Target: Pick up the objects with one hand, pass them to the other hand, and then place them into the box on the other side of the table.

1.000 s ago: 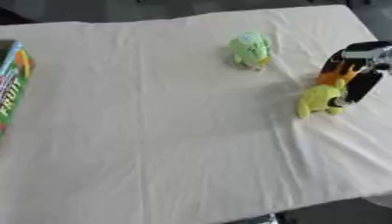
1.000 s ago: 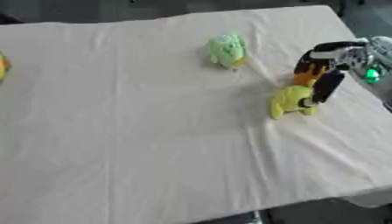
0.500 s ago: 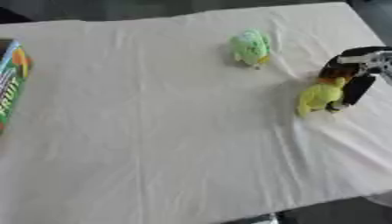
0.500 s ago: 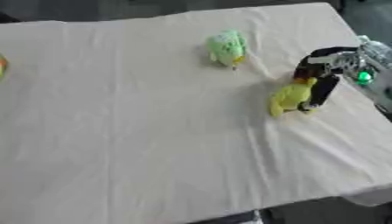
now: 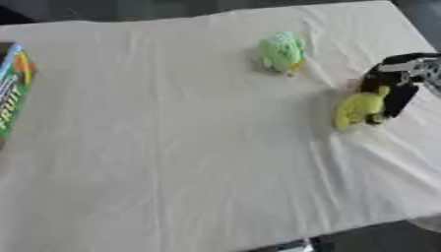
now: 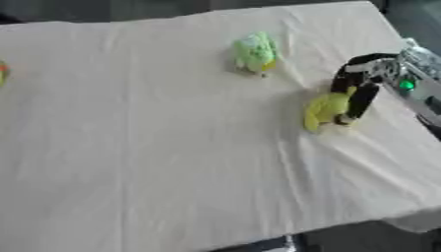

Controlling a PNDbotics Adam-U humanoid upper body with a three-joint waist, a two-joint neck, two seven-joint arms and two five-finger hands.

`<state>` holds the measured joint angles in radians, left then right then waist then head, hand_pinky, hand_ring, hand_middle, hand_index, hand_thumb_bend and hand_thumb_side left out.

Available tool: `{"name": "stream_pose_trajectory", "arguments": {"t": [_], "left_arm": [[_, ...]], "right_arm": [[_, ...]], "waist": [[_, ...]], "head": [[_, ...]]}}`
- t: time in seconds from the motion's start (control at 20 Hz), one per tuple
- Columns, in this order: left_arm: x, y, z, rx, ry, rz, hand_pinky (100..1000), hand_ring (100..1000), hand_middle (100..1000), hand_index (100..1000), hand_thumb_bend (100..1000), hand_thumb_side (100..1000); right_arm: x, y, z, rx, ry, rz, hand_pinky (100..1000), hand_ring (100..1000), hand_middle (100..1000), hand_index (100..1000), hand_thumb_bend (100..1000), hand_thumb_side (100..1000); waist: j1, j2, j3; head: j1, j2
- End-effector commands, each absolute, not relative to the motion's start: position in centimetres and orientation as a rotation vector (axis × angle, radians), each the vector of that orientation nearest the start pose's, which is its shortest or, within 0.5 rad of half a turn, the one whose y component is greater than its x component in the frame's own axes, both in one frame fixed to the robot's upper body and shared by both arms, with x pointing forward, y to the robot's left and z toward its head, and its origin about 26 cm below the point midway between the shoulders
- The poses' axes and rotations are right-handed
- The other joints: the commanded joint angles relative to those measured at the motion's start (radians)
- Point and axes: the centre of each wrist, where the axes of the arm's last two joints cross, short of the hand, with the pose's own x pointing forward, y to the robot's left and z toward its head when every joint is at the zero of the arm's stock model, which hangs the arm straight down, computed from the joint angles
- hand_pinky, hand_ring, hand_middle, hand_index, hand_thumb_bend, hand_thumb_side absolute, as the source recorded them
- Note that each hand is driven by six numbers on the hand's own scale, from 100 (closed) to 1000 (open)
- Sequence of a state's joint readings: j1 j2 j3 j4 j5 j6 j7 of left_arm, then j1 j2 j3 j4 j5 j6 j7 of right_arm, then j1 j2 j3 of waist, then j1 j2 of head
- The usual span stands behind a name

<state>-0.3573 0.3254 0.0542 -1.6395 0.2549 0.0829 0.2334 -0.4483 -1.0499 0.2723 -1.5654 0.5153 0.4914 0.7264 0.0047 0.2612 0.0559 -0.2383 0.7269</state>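
At nine o'clock on the cloth-covered worktop the colourful box sits at the edge. Toward one o'clock lies a pale green soft toy, untouched. At three o'clock the yellow plush toy sits with the right hand clasped around its upper end, dark fingers curling down beside it. It looks light, squashy and unbreakable; gripping round the body's middle should hold best.

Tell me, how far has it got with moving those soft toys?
Barely started. Nothing looks delivered: the pale green toy lies untouched on the white cloth, and the colourful box at the left edge shows no toy in it. The right hand is curling its fingers round the yellow toy. Lifting, passing to the other hand and boxing both remain.
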Motion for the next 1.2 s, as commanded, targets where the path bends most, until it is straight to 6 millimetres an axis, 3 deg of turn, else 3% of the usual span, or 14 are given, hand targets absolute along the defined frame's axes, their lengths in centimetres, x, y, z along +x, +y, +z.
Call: {"name": "stream_pose_trajectory", "arguments": {"t": [0.05, 0.3, 0.65, 1.2], "left_arm": [[35.3, 29.8, 15.0, 0.154, -1.940, 0.088, 597, 711, 653, 740, 484, 744], [35.3, 29.7, 15.0, 0.150, -1.942, 0.088, 598, 712, 654, 740, 484, 744], [35.3, 29.7, 15.0, 0.152, -1.942, 0.085, 598, 713, 654, 740, 482, 745], [35.2, 29.9, 15.0, 0.160, -1.942, 0.086, 598, 714, 655, 739, 479, 746]], "right_arm": [[34.4, -38.5, 22.9, -0.843, -0.714, 1.215, 847, 757, 721, 754, 475, 100], [34.6, -38.5, 22.2, -0.816, -0.703, 1.228, 843, 750, 669, 710, 468, 100], [34.3, -38.3, 22.6, -0.861, -0.748, 1.203, 820, 715, 535, 570, 414, 100], [32.7, -37.7, 25.1, -1.014, -0.850, 1.133, 813, 695, 504, 531, 392, 100]], "waist": [[-0.002, -0.012, 0.002], [-0.002, -0.012, 0.005], [-0.005, -0.015, 0.002], [-0.009, -0.017, -0.007]], "head": [[-0.001, 0.002], [-0.003, 0.002], [-0.001, 0.004], [0.004, 0.005]]}}
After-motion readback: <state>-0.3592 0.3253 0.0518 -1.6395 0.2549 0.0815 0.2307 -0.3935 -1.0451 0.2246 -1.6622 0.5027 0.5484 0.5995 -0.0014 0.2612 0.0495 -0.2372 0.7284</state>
